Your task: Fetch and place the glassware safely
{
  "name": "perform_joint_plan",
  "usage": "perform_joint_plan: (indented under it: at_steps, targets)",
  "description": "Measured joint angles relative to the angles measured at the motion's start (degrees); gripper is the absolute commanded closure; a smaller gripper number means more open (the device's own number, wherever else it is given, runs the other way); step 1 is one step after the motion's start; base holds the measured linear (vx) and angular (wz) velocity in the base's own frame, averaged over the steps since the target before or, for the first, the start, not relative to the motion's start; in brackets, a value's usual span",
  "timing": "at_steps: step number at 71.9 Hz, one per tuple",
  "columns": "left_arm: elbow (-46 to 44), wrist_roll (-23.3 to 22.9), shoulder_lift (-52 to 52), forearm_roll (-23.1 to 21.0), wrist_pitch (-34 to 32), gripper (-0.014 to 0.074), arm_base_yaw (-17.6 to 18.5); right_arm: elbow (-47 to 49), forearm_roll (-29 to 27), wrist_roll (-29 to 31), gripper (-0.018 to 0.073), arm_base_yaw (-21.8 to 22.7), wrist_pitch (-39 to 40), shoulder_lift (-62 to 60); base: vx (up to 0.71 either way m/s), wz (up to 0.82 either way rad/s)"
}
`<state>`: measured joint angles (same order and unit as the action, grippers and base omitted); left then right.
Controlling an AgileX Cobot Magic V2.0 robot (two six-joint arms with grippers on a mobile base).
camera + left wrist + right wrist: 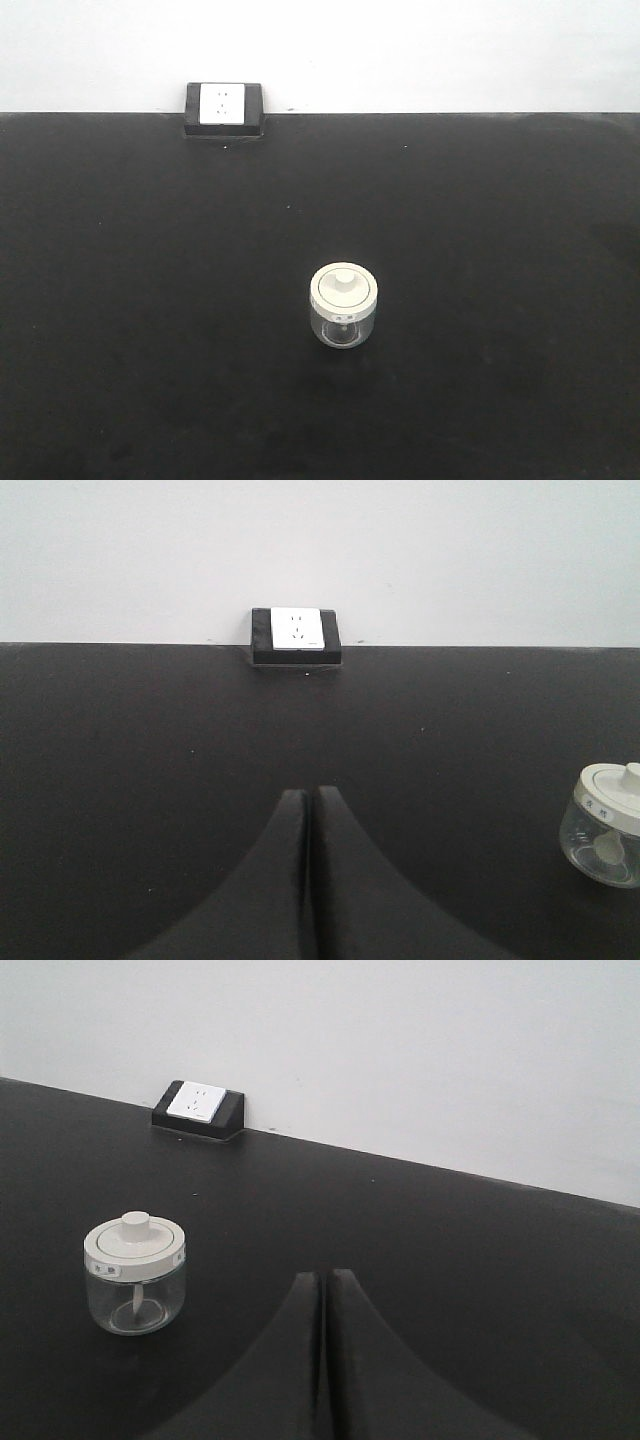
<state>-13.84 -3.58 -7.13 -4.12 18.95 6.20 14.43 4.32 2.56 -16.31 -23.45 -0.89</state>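
Glassware first: your small clear glass jar (344,305) stands upright on the black table (150,300), about midway between the left and right edges and somewhat nearer the front edge than the back. Its cream-white lid (344,287) sits flat on top with the round knob in the middle, and you can make out something pale inside through the glass in the wrist views. Nothing touches the jar. From your left wrist camera it shows at the far right, partly cut off; from your right wrist camera it sits to the left. Your left gripper (309,798) has its fingers pressed together, holding nothing, well apart from the jar. Your right gripper (326,1280) is likewise closed and empty, well apart from the jar. Against the back edge, left of centre, sits a black socket box (224,108) with a white face.
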Motion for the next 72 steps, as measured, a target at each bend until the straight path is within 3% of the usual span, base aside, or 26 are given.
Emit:
perform_joint_plan:
  at_steps: [23, 44, 57, 72]
  targets:
    - [0.0, 0.0, 0.0, 0.0, 0.0, 0.0603, 0.0, 0.0, 0.0, 0.0, 0.0567, 0.0, 0.0, 0.0, 0.0, 0.0]
    - [6.8, 0.1, 3.2, 5.4, -0.6, 0.0603, -2.0, 0.0, 0.0, 0.0, 0.0567, 0.0, 0.0, 0.0, 0.0, 0.0]
    - [14.4, 0.1, 7.2, 6.4, -4.1, 0.0603, -4.1, 0.0, 0.0, 0.0, 0.0567, 0.0, 0.0, 0.0, 0.0, 0.0]
    - [15.3, 0.1, 7.5, 8.4, -8.5, 0.0603, -4.2, 0.0, 0.0, 0.0, 0.0567, 0.0, 0.1, 0.0, 0.0, 0.0]
